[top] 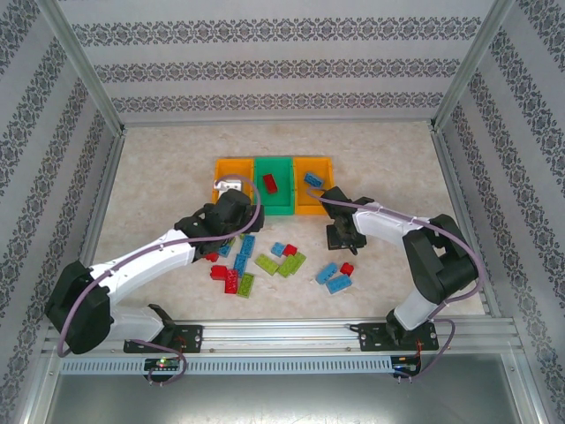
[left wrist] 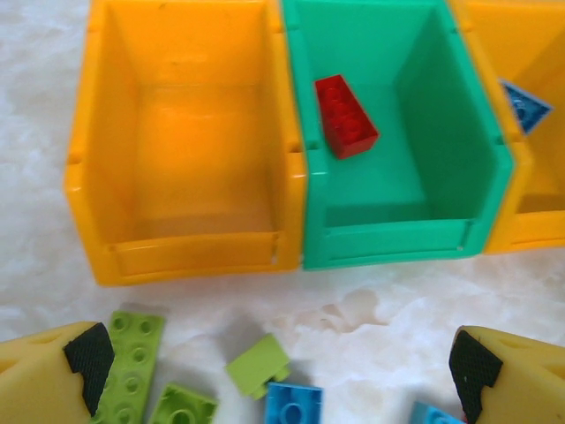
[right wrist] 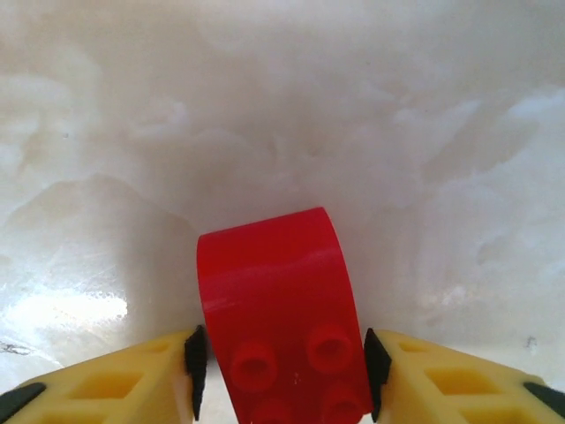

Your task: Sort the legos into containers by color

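Note:
Three joined containers stand at mid-table: a left orange one point(top: 222, 173), a green one point(top: 275, 208) and a right orange one point(top: 325, 168). A red lego point(left wrist: 346, 115) lies in the green bin, and a blue lego point(left wrist: 527, 106) lies in the right orange bin. The left orange bin point(left wrist: 97, 177) holds nothing. My left gripper point(left wrist: 278, 371) hangs open just in front of the bins, over lime green legos point(left wrist: 258, 364) and blue ones point(left wrist: 293, 406). My right gripper point(right wrist: 282, 362) is low over the table, its pads pressed on both sides of a red lego point(right wrist: 278, 300).
Loose legos in red, blue and lime green point(top: 265, 263) are scattered between the two arms, with a blue pair point(top: 334, 277) and a red one point(top: 347, 268) near the right arm. Patterned walls with metal posts enclose the table.

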Controlling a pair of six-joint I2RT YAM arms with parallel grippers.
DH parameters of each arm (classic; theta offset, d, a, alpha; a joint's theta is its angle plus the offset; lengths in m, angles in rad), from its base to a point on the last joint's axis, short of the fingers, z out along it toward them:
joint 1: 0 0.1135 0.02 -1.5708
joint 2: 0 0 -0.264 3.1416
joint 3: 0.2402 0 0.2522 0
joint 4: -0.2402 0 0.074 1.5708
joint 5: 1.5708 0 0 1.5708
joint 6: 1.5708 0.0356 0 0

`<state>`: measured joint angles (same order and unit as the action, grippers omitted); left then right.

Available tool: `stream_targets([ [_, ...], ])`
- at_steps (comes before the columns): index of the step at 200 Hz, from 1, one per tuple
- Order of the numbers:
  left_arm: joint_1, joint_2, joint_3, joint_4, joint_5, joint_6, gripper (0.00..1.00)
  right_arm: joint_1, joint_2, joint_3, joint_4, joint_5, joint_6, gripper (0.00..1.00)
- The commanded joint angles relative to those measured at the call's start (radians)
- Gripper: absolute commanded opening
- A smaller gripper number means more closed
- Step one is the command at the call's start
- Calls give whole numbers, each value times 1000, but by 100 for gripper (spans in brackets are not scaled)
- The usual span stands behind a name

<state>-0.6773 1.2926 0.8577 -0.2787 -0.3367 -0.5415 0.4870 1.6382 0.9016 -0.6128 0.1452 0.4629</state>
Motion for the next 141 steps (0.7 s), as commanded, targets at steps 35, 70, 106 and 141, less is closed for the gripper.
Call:
stream_targets([
  [35,99,-129,-95,-85,-38,-47,99,33,-109,53,10,24,-20,30],
  [70,173,-180,-143,-130,-12,-67,99,67,-129,190,108,-125,-7,27],
  [106,192,-194,-147,-203,-25,-81,99,120,34,419,165,-214,-7,27],
  [141,204,-204,-162,-232,-19,-107,99,122,225,625,146,-229,-9,29],
])
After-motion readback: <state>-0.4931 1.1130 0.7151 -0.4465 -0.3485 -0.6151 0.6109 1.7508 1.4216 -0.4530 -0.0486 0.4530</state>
